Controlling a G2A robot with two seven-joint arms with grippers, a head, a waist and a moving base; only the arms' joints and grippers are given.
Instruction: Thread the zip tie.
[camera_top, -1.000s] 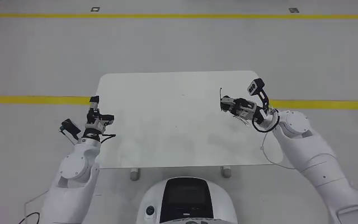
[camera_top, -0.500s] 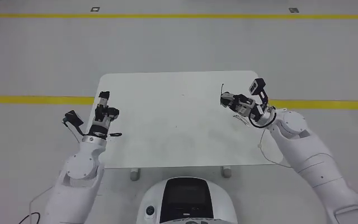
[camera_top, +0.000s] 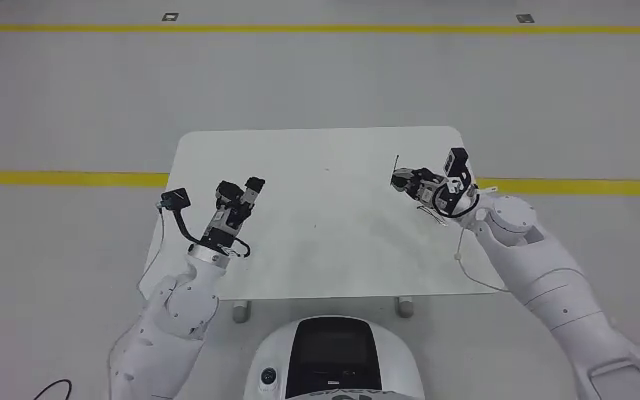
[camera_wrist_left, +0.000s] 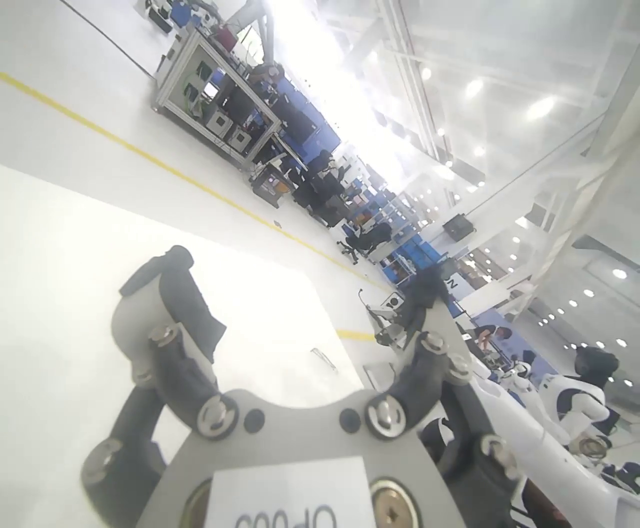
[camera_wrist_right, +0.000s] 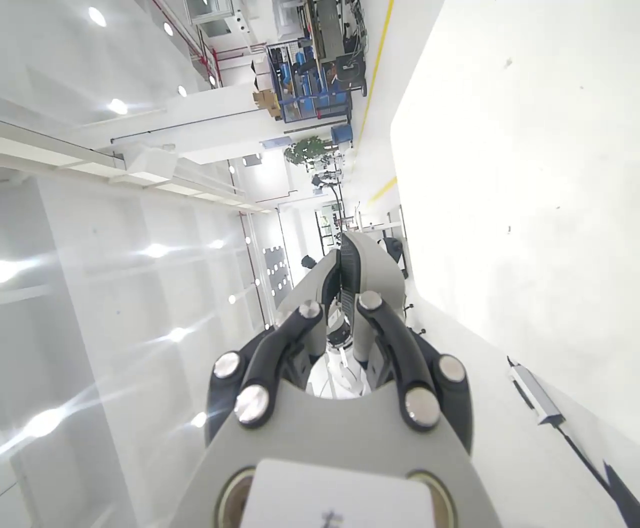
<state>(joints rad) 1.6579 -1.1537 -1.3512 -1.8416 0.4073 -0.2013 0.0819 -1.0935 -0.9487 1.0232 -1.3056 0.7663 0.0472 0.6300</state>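
A thin black zip tie (camera_top: 396, 166) sticks up from my right gripper (camera_top: 399, 180), which is shut on it above the table's right side. In the left wrist view the same zip tie (camera_wrist_left: 363, 301) rises from that far gripper, beyond the table's corner. In its own wrist view the right gripper (camera_wrist_right: 344, 256) has its fingers pressed together, and the tie itself is hard to make out there. My left gripper (camera_top: 243, 187) hovers over the left part of the table, open and holding nothing. Its two fingers spread wide in the left wrist view (camera_wrist_left: 300, 285).
The white table (camera_top: 320, 240) is bare apart from a few thin zip ties near the right gripper and some small dark marks. A thin black cable with a grey sleeve (camera_wrist_right: 535, 395) lies by the right arm. Yellow floor lines run behind the table.
My left arm has swung from the table's left edge inward over the tabletop, its gripper staying open. The right gripper with the zip tie has hardly shifted.
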